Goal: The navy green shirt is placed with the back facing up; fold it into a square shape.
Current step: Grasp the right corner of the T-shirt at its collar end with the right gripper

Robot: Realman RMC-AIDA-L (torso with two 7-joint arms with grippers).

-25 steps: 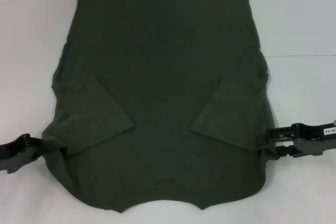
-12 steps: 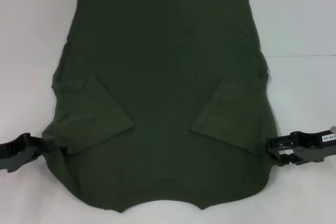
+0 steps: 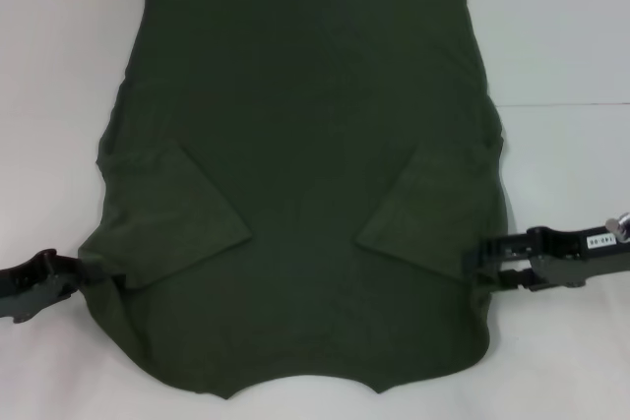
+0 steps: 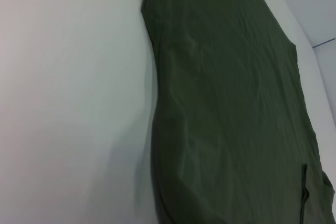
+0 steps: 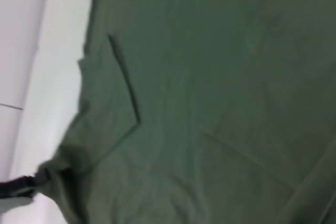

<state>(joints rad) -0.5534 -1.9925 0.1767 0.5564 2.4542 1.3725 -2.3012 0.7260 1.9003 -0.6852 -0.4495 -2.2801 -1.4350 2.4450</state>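
Note:
The navy green shirt lies spread on the white table, both sleeves folded inward and the curved neckline at the near edge. My left gripper sits at the shirt's left side edge near the sleeve, shut on fabric that bunches toward it. The right wrist view shows that same gripper with the cloth gathered at its tips. My right gripper is at the right side edge, open at the fabric there. In the left wrist view only the shirt and table appear.
The white table surrounds the shirt on all sides. A thin seam line runs across the surface at the right. Nothing else lies on the table.
My right gripper has slid inward toward the shirt's middle, and the right edge of the fabric has shifted in with it. The left gripper has hardly moved.

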